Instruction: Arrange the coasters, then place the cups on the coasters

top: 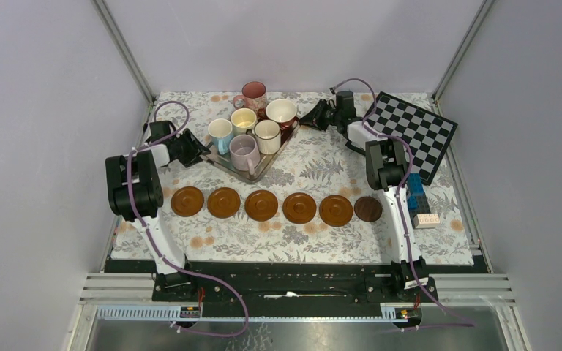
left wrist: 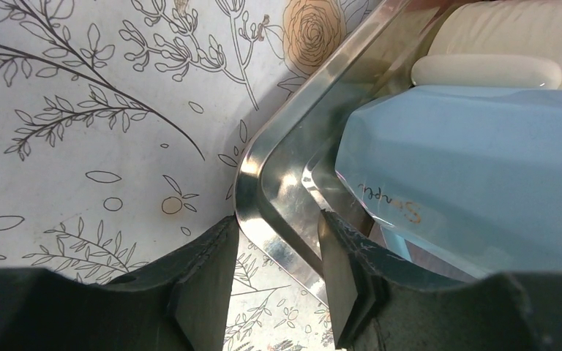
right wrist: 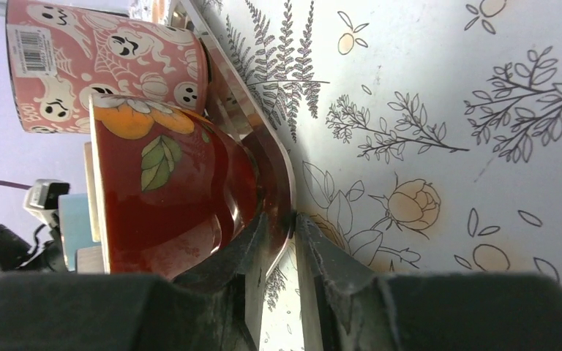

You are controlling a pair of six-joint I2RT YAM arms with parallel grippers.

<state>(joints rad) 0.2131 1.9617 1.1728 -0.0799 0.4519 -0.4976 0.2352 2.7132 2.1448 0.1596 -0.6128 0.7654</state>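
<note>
Risk: tray [top: 220, 160] tipping if the sides are getting pulled unevenly, cups [top: 244, 152] toppling. Right tool [right wrist: 282, 227] is clenching the tray rim just beside the red cup [right wrist: 168, 205]; left tool [left wrist: 274, 248] is straddling the opposite rim near the blue cup [left wrist: 468, 183], grip unclear. Cups are sitting on the tray; coasters [top: 261, 205] are lying in a row nearby.

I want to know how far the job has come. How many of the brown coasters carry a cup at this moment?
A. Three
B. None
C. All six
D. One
B: the six coasters lie in a row with nothing on them, while the cups are all grouped farther back at the metal tray.
</note>
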